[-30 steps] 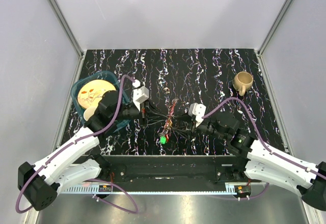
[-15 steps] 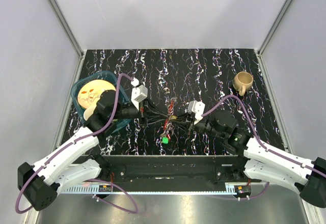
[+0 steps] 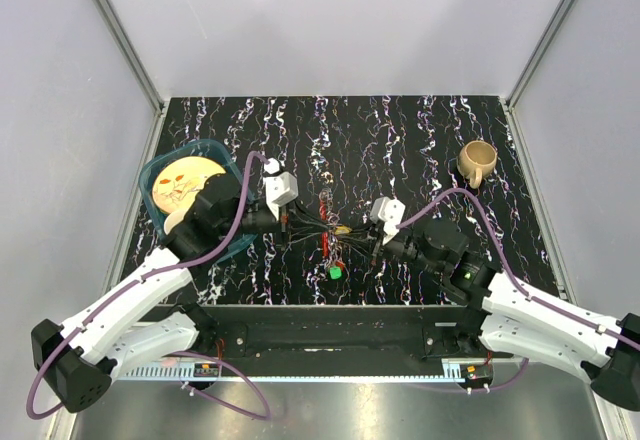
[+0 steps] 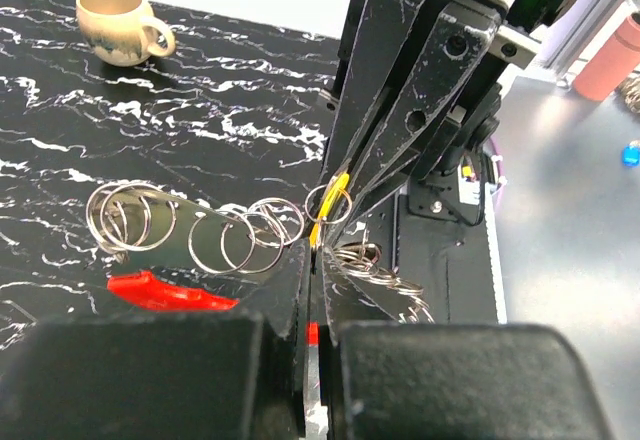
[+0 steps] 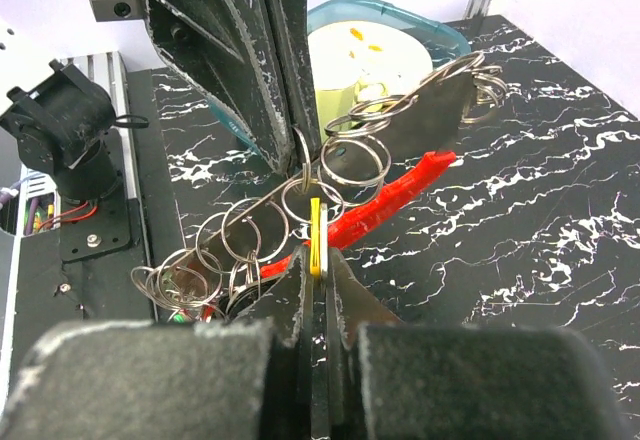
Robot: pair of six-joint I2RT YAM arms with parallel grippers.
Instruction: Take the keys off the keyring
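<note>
While the left fingers (image 5: 230,60) are pressed together on a ring of the keyring (image 5: 335,165) and the right fingers (image 4: 400,110) pinch the brass-gold key (image 5: 316,238), the two sets of tips stand almost nose to nose. The keyring, a grey strip strung with rings, runs crosswise to both. Its long axis reaches from the tips toward the far side of the worktop (image 3: 400,130), with the red piece (image 4: 165,290) alongside. The green key (image 3: 337,272) sits at the opposite end, near the worktop's front edge. Beyond the tips the worktop lies open. A mug (image 3: 477,161) stands well apart past the right fingers, and a blue tub (image 3: 152,172) lies beside the left arm.
</note>
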